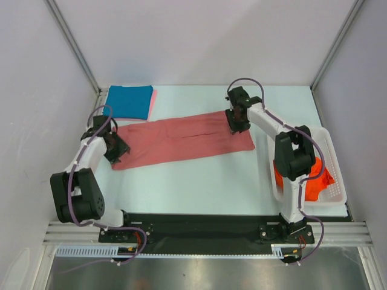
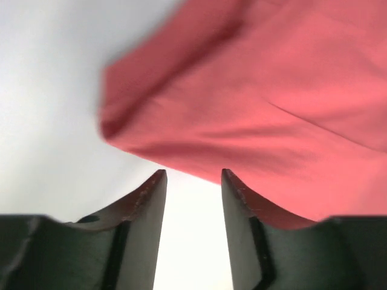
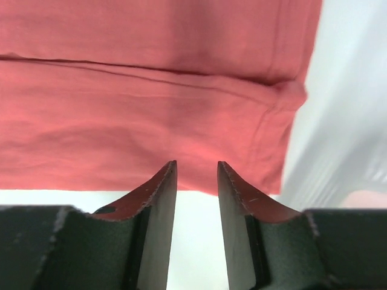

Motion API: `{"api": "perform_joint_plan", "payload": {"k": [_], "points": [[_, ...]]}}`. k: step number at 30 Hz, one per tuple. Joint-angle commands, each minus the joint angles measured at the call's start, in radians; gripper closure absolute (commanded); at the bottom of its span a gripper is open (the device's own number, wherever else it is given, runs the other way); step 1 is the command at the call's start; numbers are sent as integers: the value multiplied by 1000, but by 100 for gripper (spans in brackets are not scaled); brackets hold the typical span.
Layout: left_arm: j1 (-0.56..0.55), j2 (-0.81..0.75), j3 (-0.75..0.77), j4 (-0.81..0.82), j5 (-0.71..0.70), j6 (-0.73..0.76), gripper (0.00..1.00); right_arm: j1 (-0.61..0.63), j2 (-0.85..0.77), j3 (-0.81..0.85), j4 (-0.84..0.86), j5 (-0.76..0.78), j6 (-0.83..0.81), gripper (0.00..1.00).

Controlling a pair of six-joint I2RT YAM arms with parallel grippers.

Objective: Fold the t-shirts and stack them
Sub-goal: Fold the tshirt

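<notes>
At table [image 1: 199,187] centre, salmon t-shirt [image 1: 181,140] lies as long strip. L gripper [image 2: 192,172] & R gripper [image 3: 196,163]: jaws narrowly apart, empty, one per end. Risk: pinching top layer only, or unequal lift, skews fold.

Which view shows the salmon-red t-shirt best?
Top external: the salmon-red t-shirt lies as one long strip on the table, both ends visible. The left wrist view shows only a blurred corner, the right wrist view only one hemmed end.
</notes>
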Motion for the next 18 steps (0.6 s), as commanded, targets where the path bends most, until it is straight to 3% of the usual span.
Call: {"api": "perform_joint_plan", "payload": {"k": [1,2,3,4,7,11,18], "points": [[-103,-63,65,-14,-36,-31,40,-15,-7,46,54,-40,-168,57],[-111,-52,73,-23,-22,-56,36,-21,26,67,48,-56,-184,48],[-118,-42,101,-37,-7,-83,35,-25,53,102,24,-63,-196,45],[-127,-25,114,-49,-5,-138,27,-24,70,144,23,-88,-208,42],[-128,23,148,-75,23,-243,0,-12,90,152,59,-91,-277,19],[-140,133,269,-148,23,-349,0,-7,67,101,117,-200,-441,4],[-206,365,547,-406,-34,-543,0,-10,125,158,42,-413,-634,0]]}}
